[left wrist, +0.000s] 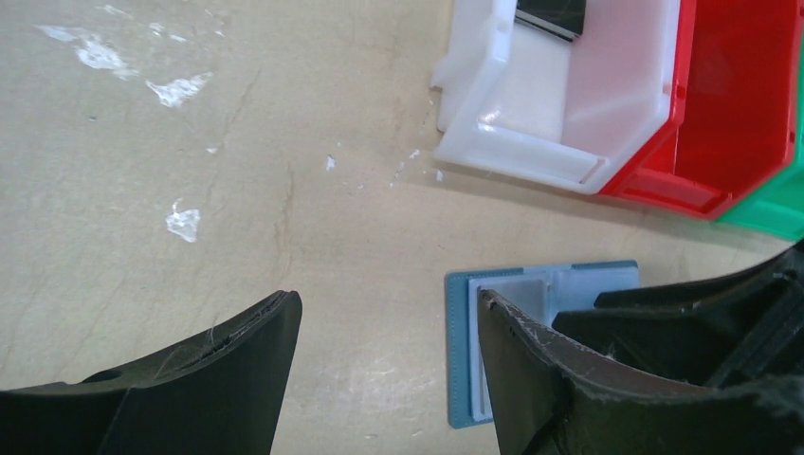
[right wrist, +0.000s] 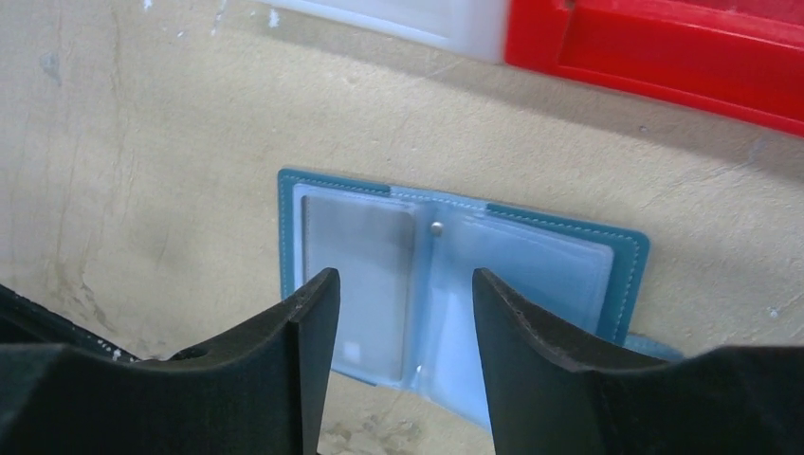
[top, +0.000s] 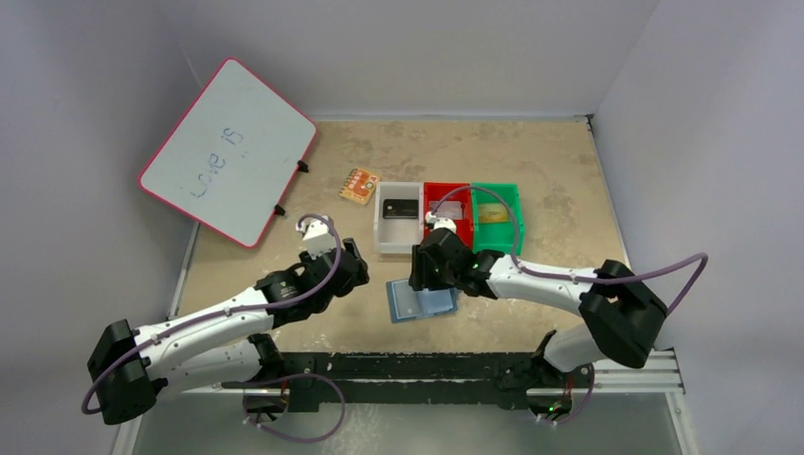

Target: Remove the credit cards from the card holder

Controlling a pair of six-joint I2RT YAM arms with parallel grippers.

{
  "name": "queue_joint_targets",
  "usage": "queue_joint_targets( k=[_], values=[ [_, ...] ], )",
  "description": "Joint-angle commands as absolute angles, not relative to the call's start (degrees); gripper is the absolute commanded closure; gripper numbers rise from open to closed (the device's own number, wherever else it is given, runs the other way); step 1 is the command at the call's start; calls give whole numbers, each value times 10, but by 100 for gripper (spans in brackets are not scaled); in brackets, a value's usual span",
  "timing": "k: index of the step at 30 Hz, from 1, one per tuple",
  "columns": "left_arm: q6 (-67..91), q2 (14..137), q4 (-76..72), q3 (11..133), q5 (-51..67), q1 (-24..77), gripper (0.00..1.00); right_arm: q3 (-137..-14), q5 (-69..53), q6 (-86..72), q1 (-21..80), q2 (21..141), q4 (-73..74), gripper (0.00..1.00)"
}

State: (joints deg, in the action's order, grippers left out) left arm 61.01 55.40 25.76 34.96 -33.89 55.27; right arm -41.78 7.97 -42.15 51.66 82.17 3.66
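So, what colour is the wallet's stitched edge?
Teal-blue; the wallet shows best in the right wrist view.

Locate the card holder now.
Top view: the card holder lies open near table centre, on the arms' side of the white bin and red bin, beneath the right gripper.

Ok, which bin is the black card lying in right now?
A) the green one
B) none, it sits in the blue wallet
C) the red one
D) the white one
D: in the top view the black card lies inside the white bin, the leftmost of the three bins in a row.
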Motion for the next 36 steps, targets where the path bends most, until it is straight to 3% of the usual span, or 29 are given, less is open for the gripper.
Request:
queue_joint_targets(
  k=[1, 13, 22, 36],
  values=[
    [639, 524, 291, 355, -403, 552, 32, -464, 129, -413, 554, 818, 92, 42],
    [644, 499, 306, 352, -412, 551, 31, -536, 201, -455, 609, 919, 176, 41],
    [646, 494, 305, 351, -413, 552, 31, -549, 205, -447, 622, 939, 197, 36],
    [645, 501, 298, 349, -403, 552, 31, -567, 221, -484, 637, 973, 211, 39]
  ],
)
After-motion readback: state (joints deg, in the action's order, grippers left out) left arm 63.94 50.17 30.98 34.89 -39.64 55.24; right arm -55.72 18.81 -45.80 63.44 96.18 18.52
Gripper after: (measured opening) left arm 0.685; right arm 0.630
